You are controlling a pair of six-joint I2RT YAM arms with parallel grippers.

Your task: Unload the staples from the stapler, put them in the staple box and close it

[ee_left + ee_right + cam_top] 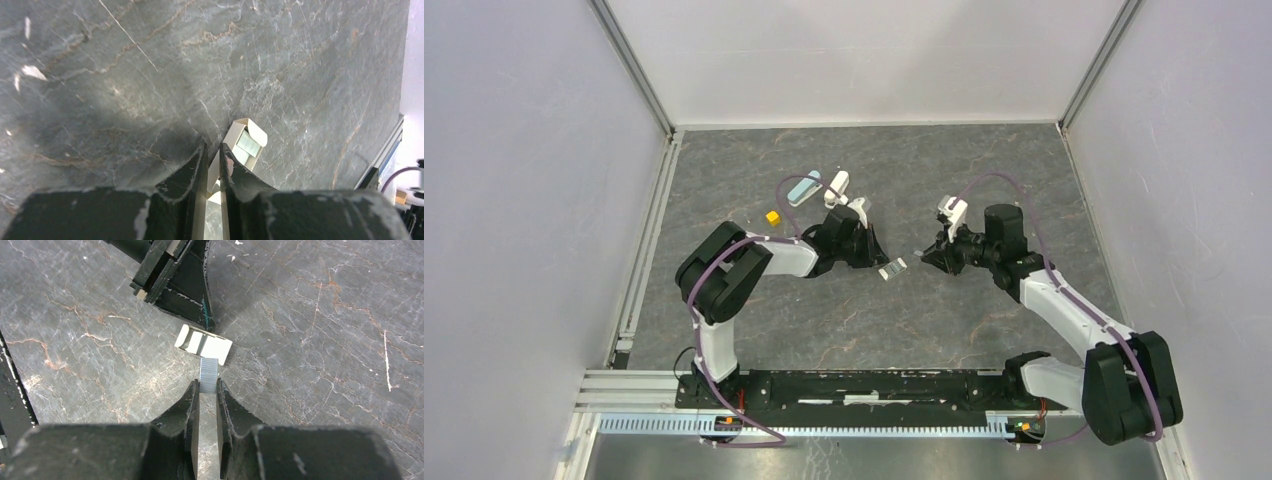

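Note:
A small open staple box lies on the grey tabletop between my two grippers. My left gripper point(870, 252) is shut on its near end; in the left wrist view the fingers point(200, 160) pinch a white part of the box point(246, 141), whose open grey middle shows beyond them. My right gripper point(207, 385) is shut on a short grey strip of staples point(208, 372). The strip's far end is still short of the box's point(203, 343) near edge. The right gripper point(924, 256) sits just right of the box in the top view. The left gripper's fingers point(192, 300) show beyond the box.
A teal oblong stapler point(804, 188), a longer white stapler point(836, 187) and a small yellow cube point(772, 216) lie behind the left arm. White walls enclose the table on the left, back and right.

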